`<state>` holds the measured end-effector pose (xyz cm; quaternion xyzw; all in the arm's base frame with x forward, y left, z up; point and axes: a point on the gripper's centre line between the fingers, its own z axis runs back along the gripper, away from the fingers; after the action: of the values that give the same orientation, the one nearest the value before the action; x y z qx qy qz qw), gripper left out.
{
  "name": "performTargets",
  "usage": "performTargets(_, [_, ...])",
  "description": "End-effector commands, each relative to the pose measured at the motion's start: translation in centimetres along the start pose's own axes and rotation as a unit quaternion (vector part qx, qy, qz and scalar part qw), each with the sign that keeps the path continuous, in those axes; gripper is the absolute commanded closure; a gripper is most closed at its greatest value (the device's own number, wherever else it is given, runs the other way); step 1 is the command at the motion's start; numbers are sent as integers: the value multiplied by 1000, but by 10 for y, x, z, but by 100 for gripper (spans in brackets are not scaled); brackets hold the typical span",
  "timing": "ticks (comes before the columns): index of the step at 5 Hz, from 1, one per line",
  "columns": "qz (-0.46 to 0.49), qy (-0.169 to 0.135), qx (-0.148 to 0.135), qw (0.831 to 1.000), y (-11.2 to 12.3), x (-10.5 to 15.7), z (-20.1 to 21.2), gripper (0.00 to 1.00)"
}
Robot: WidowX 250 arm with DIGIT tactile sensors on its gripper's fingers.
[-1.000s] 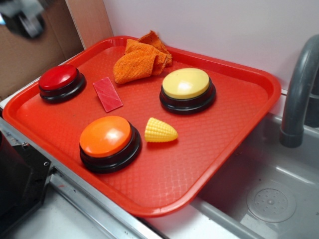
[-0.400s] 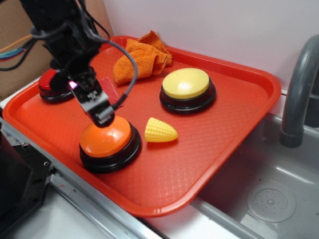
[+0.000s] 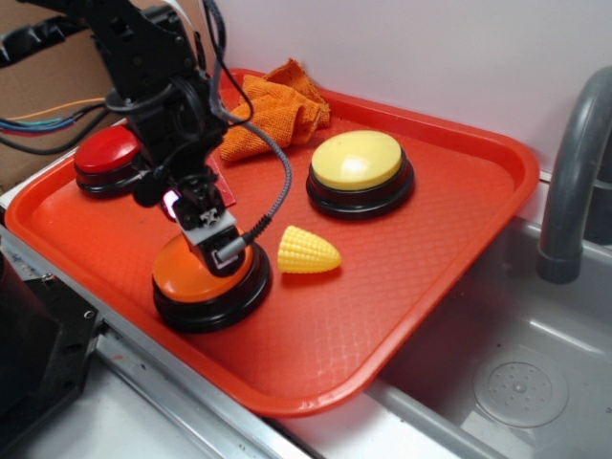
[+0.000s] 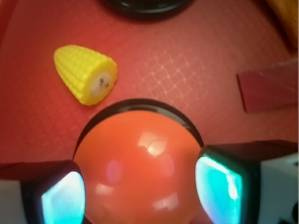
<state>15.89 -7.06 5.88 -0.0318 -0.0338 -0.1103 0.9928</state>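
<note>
My gripper (image 3: 218, 251) hangs low over the orange push button (image 3: 196, 273) at the front left of the red tray (image 3: 430, 249), touching or nearly touching its dome. In the wrist view the orange dome (image 4: 140, 163) fills the gap between the two fingers of the gripper (image 4: 140, 186), which stand apart on either side of it; the gripper is open and holds nothing. A yellow toy corn cob (image 3: 308, 251) lies just right of the button, and in the wrist view the corn (image 4: 85, 73) sits ahead and to the left.
A yellow button (image 3: 360, 172) stands mid-tray and a red button (image 3: 107, 153) at the far left. An orange cloth (image 3: 277, 110) lies at the back. A flat red block (image 4: 271, 91) lies beside the arm. A grey sink (image 3: 516, 382) and faucet (image 3: 574, 182) are at right.
The arm came into view from the upper left and dropped onto the orange button. Since 0.4 s ago the gripper has moved slightly right and lower over the dome.
</note>
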Motion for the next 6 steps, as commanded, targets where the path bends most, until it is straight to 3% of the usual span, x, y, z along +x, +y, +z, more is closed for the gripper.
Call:
performTargets(1, [30,56,42,997,-5,-7,-2,0])
performTargets(3, [47,54,70,995,-6,-4,-2,0])
performTargets(6, [47,54,70,995,-6,-4,-2,0])
